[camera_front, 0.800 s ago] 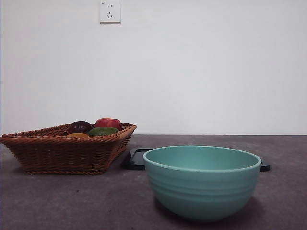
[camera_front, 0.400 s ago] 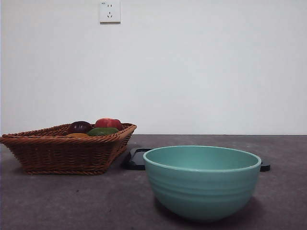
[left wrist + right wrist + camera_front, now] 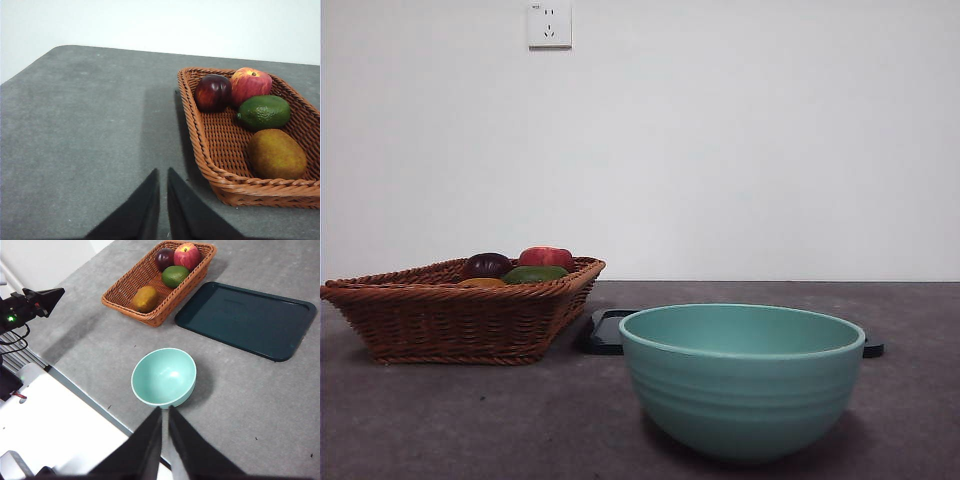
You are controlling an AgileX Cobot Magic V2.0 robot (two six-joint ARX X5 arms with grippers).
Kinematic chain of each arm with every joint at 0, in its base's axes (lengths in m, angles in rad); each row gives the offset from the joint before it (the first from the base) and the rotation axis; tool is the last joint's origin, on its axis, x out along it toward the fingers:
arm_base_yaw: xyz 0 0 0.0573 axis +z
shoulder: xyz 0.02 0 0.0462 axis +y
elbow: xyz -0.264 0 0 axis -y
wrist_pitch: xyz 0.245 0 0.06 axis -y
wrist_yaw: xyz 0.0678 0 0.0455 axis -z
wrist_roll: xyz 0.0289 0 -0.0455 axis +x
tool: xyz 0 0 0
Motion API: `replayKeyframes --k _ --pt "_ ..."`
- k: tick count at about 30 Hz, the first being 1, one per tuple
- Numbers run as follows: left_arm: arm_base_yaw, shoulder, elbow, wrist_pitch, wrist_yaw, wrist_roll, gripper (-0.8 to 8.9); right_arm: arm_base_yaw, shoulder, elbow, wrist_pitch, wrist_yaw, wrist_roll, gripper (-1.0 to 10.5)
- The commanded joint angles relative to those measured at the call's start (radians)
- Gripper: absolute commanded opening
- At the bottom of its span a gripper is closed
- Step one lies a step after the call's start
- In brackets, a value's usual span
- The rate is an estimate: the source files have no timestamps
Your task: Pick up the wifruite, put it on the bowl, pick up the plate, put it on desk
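Observation:
The orange-brown wifruite (image 3: pixel 276 154) lies in the brown wicker basket (image 3: pixel 210 135), at the end nearest my left gripper. It also shows in the right wrist view (image 3: pixel 145 298) and as a sliver in the front view (image 3: pixel 480 283). The mint-teal bowl (image 3: pixel 741 385) stands empty on the desk (image 3: pixel 470 420), as the right wrist view (image 3: pixel 164 377) shows. A dark teal flat plate (image 3: pixel 245 320) lies behind the bowl. My left gripper (image 3: pixel 162 171) is shut and empty, over the desk beside the basket. My right gripper (image 3: pixel 165 409) is shut and empty, high up, short of the bowl.
The basket (image 3: pixel 460 310) also holds a dark purple fruit (image 3: pixel 213 92), a red apple (image 3: pixel 250 84) and a green fruit (image 3: pixel 264 112). The desk's near edge (image 3: pixel 90 395) runs below the bowl in the right wrist view. A black arm part (image 3: pixel 30 305) shows beyond that edge.

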Motion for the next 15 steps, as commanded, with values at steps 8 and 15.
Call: replayKeyframes --k 8,15 --pt "0.001 -0.002 -0.020 -0.007 -0.002 0.011 0.24 0.007 -0.002 0.018 0.011 0.001 -0.011 0.2" --pt "0.001 -0.002 -0.020 -0.007 -0.002 0.011 0.24 -0.127 -0.005 0.003 0.011 0.000 -0.019 0.2"
